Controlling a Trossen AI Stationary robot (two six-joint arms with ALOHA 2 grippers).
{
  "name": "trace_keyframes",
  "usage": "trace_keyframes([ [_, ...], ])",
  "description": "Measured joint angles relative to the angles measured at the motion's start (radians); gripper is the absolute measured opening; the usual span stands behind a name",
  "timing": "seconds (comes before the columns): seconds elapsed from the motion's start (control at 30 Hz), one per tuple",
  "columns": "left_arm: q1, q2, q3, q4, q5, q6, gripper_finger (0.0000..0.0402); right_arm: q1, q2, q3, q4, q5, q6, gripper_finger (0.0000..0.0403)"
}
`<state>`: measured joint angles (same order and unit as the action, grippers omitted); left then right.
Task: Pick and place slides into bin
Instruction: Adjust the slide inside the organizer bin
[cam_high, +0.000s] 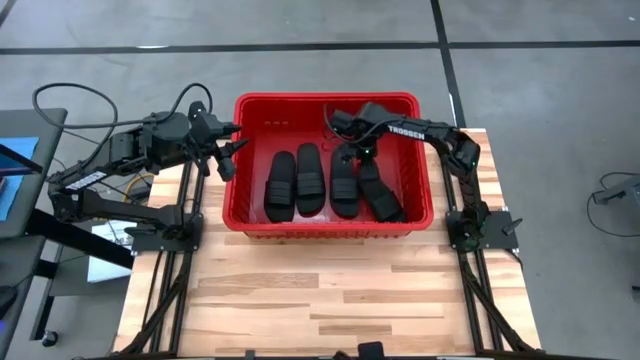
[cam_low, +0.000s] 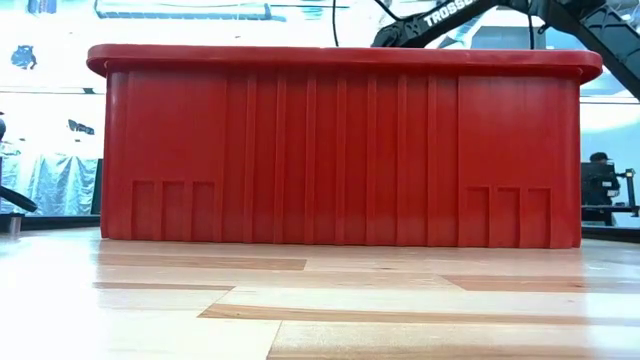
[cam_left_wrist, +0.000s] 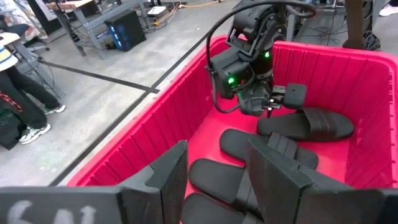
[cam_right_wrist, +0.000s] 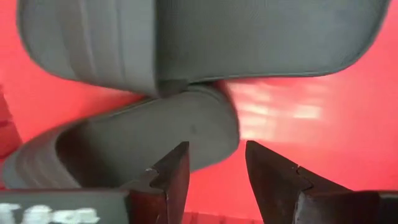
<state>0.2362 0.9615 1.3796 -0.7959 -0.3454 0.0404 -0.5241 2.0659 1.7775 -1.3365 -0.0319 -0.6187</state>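
Right gripper (cam_high: 352, 150) inside red bin (cam_high: 400, 103), low over far end of rightmost slide (cam_high: 380, 192); fingers parted, nothing between them. Left gripper (cam_high: 232, 140) just outside bin's left wall, fingers apart, empty, waiting. Four black slides (cam_high: 308, 180) lie side by side on bin floor, rightmost angled. Wooden desk (cam_high: 330, 290) carries bin. Judgement: placing step not finished, rightmost slide still angled. Next move: keep right arm low in bin, close gripper on rightmost slide.
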Motion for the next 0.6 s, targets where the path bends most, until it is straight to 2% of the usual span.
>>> trace_keyframes([
  [0.13, 0.000, 0.000, 0.000, 0.000, 0.020, -0.003, 0.0154, -0.004, 0.000, 0.000, -0.001, 0.001, -0.018, 0.0147],
  [0.23, 0.000, 0.000, 0.000, 0.000, 0.033, -0.005, 0.0154, -0.002, 0.000, -0.002, 0.001, -0.042, -0.018, 0.0144],
  [0.6, 0.000, 0.000, 0.000, 0.001, 0.034, -0.006, 0.0154, 0.004, 0.000, -0.151, 0.084, -0.050, 0.006, 0.0145],
])
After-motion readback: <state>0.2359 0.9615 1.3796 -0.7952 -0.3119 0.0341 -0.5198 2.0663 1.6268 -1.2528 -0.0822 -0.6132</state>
